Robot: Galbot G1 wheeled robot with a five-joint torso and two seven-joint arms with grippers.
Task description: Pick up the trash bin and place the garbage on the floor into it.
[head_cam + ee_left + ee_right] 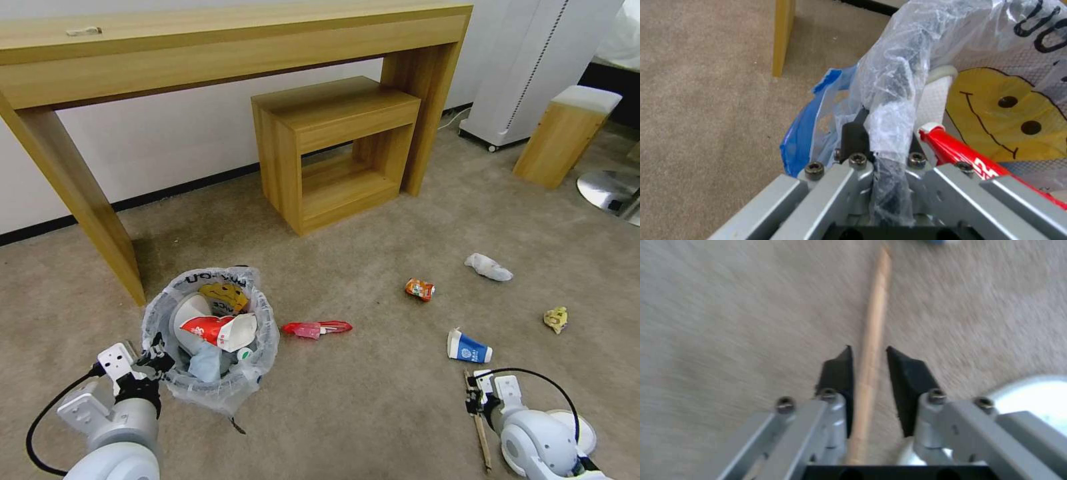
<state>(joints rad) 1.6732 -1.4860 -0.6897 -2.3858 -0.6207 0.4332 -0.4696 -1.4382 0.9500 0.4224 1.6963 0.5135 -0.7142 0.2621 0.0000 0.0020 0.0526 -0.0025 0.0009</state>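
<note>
Two grippers sit low at the near edge: the left gripper [155, 361] is clamped on the crinkly bagged rim of the round bin [200, 393] (already stuffed with crushed cups), while the right gripper [475, 399] straddles a thin wooden stick [871, 340] lying on the beige short-pile carpet [373, 400], its dark pads narrowly apart, both clear of the stick below them. Farther out lie a crushed blue-white cup [468, 347], a flat red wrapper [316, 327], a yellow wad [556, 319], a dented orange can [420, 289] and a crumpled white tissue [489, 267].
</note>
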